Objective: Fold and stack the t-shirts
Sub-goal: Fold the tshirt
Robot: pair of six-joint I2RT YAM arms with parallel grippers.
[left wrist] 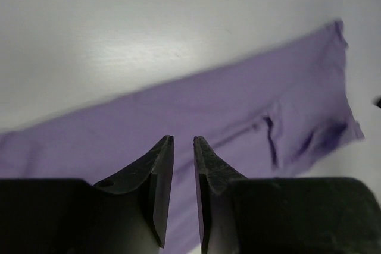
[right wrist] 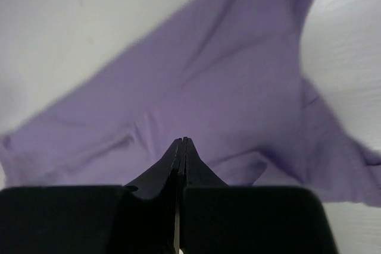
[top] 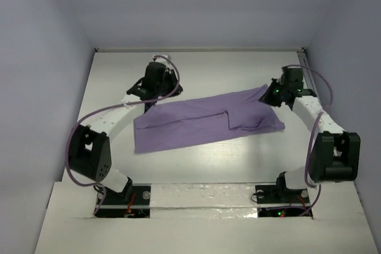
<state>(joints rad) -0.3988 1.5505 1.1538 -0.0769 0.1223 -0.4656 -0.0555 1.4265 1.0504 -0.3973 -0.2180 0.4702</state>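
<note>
**Item inspected.** One lavender t-shirt (top: pixel 202 124) lies flat on the table (top: pixel 238 69) as a long, narrow band. It appears partly folded already. No second garment is in view, so stacking is not yet possible.

**Long axis.** The band runs from one pincer to the other. The end by the left pincer lies slightly closer to the arm bases than the end by the right pincer.

**Left pincer** (left wrist: pixel 183 140). The fingers stand narrowly parted and no cloth is visible between them. It hangs over the band's far edge at its own end. The cloth lies below and ahead of the tips and stretches away toward the right arm.

**Right pincer** (right wrist: pixel 180 141). The fingers are clenched tip to tip. No fabric is seen caught between them, and the tips sit well above the cloth. It is at the opposite far corner, and the band runs from beneath it toward the left arm.

**Assessment.** Each arm is nearer to its own end, and neither is well placed for the middle. In my judgement, the coming fold depends on both pincers taking the two far corners together and carrying that edge across the long axis toward the bases. The right pincer must first open.
</note>
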